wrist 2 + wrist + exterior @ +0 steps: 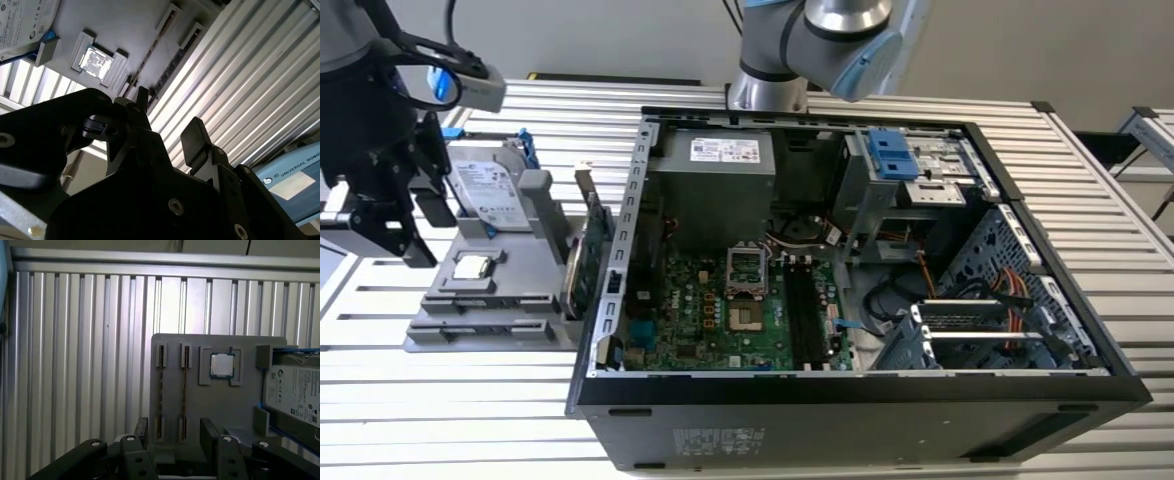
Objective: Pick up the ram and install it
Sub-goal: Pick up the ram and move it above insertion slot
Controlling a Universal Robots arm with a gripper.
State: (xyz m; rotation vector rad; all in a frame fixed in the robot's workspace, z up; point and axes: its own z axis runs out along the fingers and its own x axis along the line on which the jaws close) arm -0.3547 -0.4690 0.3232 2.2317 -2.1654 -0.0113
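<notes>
Over the grey holder (170, 410), at the exterior view's left: 1 gripper (175, 432), jaws spread, empty. 2 slots, with ram (161, 390) and second ram (185, 390) on edge, long axes parallel, along the table (75, 365) ribs. Also 1 CPU (221, 365), 1 hard drive (295, 390)

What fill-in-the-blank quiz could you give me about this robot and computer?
1. The gripper is ____, holding nothing.
2. The ram stands in a slot of the ____ holder.
3. The hard drive sits in a ____ frame.
Missing words: open, grey, blue.
</notes>
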